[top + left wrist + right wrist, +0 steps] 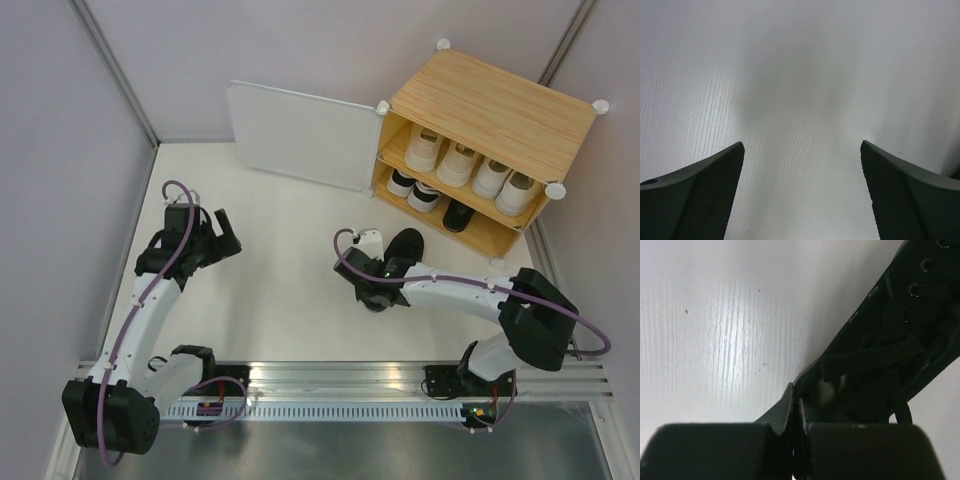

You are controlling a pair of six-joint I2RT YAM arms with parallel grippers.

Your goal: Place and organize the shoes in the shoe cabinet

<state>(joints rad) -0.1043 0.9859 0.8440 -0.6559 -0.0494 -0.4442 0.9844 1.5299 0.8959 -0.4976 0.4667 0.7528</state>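
Note:
The shoe cabinet (500, 105) stands at the back right with its white door (300, 135) swung open. Several white and cream shoes (468, 165) sit on its upper shelf. White shoes with black trim (415, 190) and one black shoe (459, 215) sit on the lower shelf. My right gripper (385, 272) is shut on the side wall of a second black shoe (404, 246) on the table; the right wrist view shows the shoe (890, 340) and the gripper (799, 405) pinching its collar. My left gripper (222, 232) is open and empty over bare table; it also shows in the left wrist view (802, 150).
White walls enclose the table on the left, back and right. The open door stands between the arms' area and the back wall. A metal rail (340, 380) runs along the near edge.

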